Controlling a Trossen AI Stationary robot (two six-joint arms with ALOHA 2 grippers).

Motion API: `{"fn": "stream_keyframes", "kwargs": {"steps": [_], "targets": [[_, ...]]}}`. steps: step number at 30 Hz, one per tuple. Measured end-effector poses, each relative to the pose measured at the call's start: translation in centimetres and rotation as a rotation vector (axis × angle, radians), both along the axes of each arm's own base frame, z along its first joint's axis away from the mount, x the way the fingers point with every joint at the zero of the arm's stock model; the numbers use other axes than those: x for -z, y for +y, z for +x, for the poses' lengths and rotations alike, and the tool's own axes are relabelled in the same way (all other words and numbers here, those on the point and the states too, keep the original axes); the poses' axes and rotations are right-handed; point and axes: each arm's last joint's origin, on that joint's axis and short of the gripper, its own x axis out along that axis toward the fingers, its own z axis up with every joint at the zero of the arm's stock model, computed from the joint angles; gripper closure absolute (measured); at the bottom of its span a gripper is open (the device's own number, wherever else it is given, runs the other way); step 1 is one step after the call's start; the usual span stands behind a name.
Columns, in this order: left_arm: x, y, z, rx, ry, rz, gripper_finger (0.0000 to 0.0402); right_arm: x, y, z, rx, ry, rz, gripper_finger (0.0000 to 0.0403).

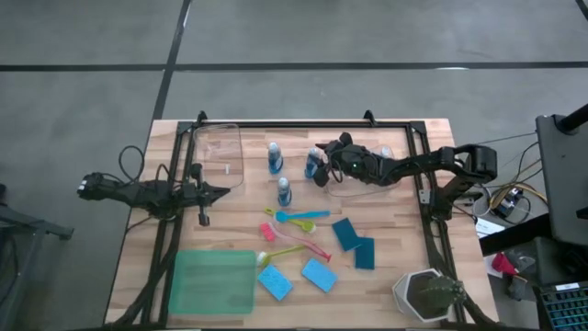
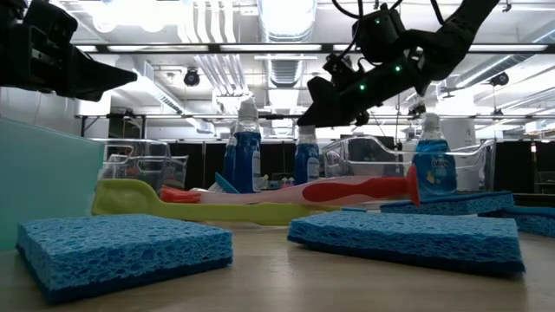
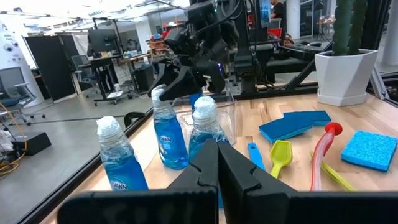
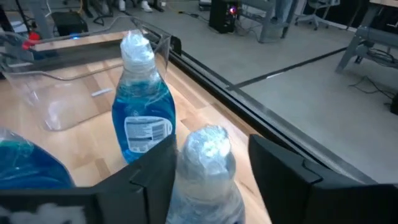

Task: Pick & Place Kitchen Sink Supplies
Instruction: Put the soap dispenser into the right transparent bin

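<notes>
Blue bottles (image 1: 275, 158) upright; sponges (image 1: 320, 274) lie flat.

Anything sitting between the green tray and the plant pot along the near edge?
Yes: in the high view, two blue sponges lie between the green tray and the white plant pot; bare wood follows.

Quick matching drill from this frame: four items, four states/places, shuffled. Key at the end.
1. left gripper
2. right gripper
3. green tray
4. white pot

a. jaws open, either side of a bottle cap
b. jaws shut, holding nothing
c. holds a plant
d. flat on the table, left arm's side

Pairs: 1-b, 2-a, 3-d, 4-c
</notes>
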Motion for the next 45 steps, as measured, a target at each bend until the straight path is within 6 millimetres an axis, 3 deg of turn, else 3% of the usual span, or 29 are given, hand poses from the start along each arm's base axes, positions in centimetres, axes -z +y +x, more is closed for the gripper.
{"fn": "stream_keyframes", "kwargs": {"steps": [14, 20, 25, 38, 45], "targets": [[0.0, 0.0, 0.0, 0.000, 0.000, 0.000, 0.0401, -3.9, -0.1, 2.1, -0.106, -0.124, -0.009, 0.0372], [0.0, 0.0, 0.0, 0.000, 0.000, 0.000, 0.0401, -4.7, -0.3, 2.6, -0.108, -0.059, -0.014, 0.0391], [0.0, 0.0, 0.0, 0.000, 0.000, 0.000, 0.0401, -4.1, -0.2, 2.5, -0.100, 0.017, 0.034, 0.0362], [0.0, 0.0, 0.0, 0.000, 0.000, 0.000, 0.0401, -2.4, 0.0, 1.7, -0.068, 0.086, 0.049, 0.0196], [0.0, 0.0, 0.0, 0.000, 0.000, 0.000, 0.0401, -2.3, 0.0, 1.6, -0.075, 0.091, 0.021, 0.0140]]}}
